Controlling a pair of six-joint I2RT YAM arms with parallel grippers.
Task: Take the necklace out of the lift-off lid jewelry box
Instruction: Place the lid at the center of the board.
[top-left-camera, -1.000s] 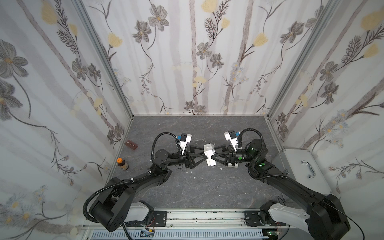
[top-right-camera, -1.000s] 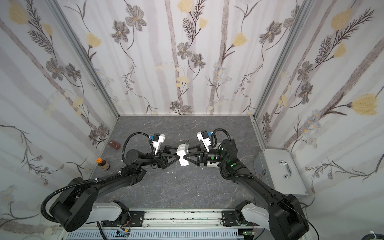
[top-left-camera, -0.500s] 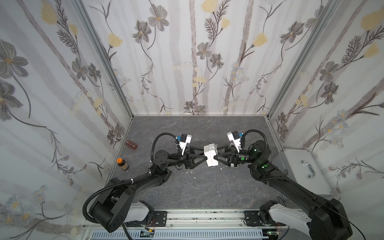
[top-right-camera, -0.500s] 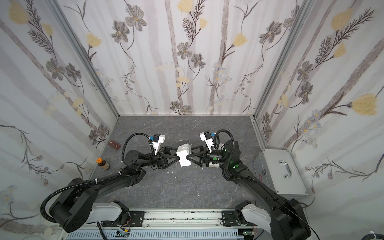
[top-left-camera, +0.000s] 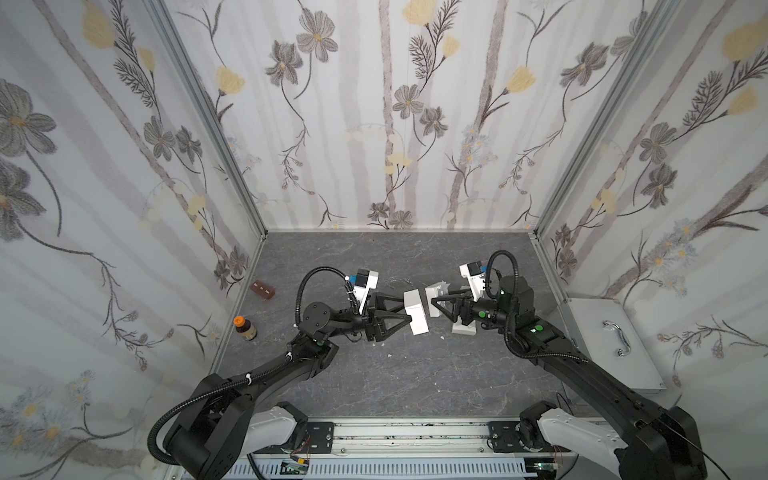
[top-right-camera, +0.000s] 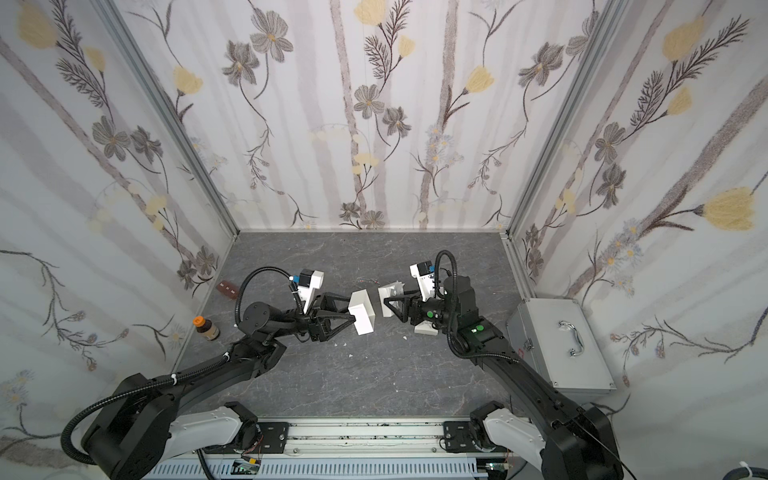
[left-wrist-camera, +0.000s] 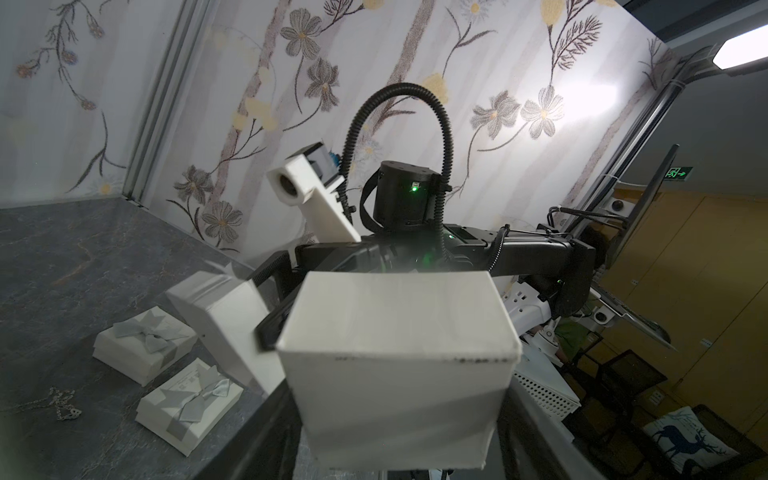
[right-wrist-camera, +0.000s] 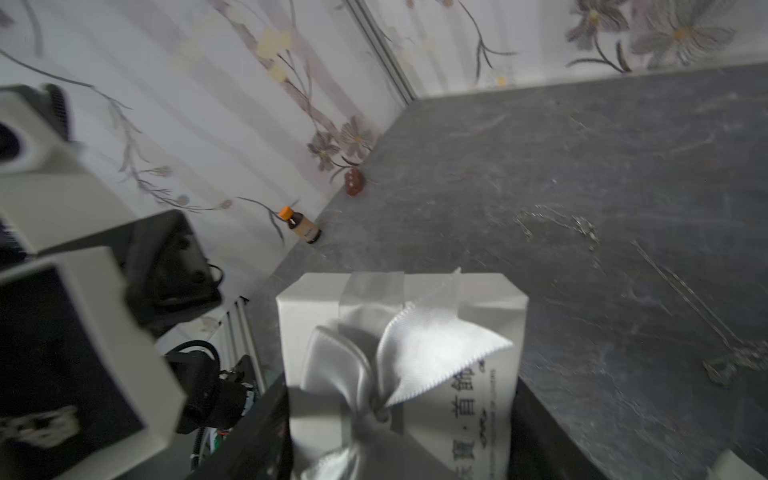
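Left pincer (top-left-camera: 408, 308): clamped on the box, one finger on each side wall; held up off the tabletop (top-left-camera: 415, 374).
Box (top-left-camera: 417, 316): white, lid off, tipped on its side with the open mouth turned towards the right arm; dark lining visible in the right wrist view (right-wrist-camera: 62, 353).
Right pincer (top-left-camera: 435, 306): clamped on the lid, also held up off the tabletop.
Lid (top-left-camera: 437, 289): white with a grey satin bow, just beside the box on the right arm's side, apart from it with a clear gap in both top views.
Necklace (right-wrist-camera: 39, 424): seemingly the pale blur on the dark lining inside the box; too smeared to be sure.
Loose chains (right-wrist-camera: 557, 224): two thin silvery ones lying flat on the tabletop, past the box towards the back wall.
Closed gift boxes (left-wrist-camera: 145, 345): two with grey bows, side by side on the tabletop, below and beyond the box on the right arm's side; one chain lying near them.
Bottle (top-left-camera: 245, 328): brown with an orange cap, upright, well apart from the box on the left arm's side, by the side wall.
Brown block (top-left-camera: 262, 290): near the bottle, equally far from the box.
Metal case (top-left-camera: 611, 345): well apart from the box, beyond the right arm.
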